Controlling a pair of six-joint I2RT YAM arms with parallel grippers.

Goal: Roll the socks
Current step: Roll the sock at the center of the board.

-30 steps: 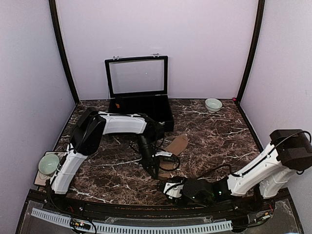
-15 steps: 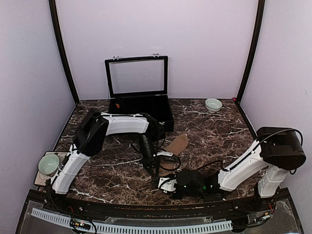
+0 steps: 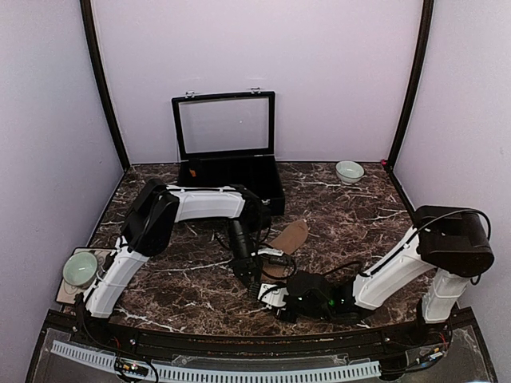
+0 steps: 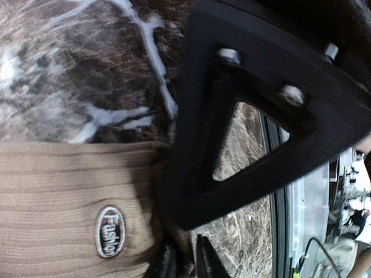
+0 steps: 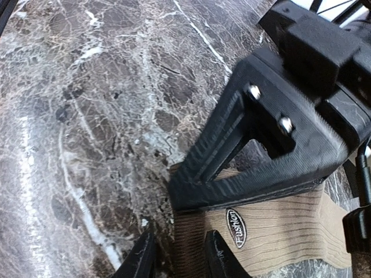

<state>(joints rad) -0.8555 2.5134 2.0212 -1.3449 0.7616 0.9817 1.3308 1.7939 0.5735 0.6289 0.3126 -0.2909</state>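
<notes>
The tan sock (image 5: 278, 231) carries an oval patch (image 5: 236, 227) reading roughly "Fushion". The right gripper (image 5: 178, 258) stands apart astride its cuff; the left gripper (image 5: 178, 190) touches there, grip unclear.

Your top view hangs high over the near edge, tilted down toward the back wall (image 3: 319, 72), far enough off to take in the whole table (image 3: 367, 215). Your left wrist camera peers very close past its own jaws: the tan sock (image 4: 58, 191) lies just ahead of them, and the right gripper's finger (image 4: 249, 188) crowds the frame. Your right wrist camera sits nearly as close, with the sock's edge (image 5: 278, 231) between its jaws and the left gripper's finger (image 5: 255, 186) just beyond. Both wrist views share the logo patch (image 4: 110, 231) (image 5: 236, 227). The top view shows that same sock (image 3: 289, 235), small, beyond both sets of jaws.
</notes>
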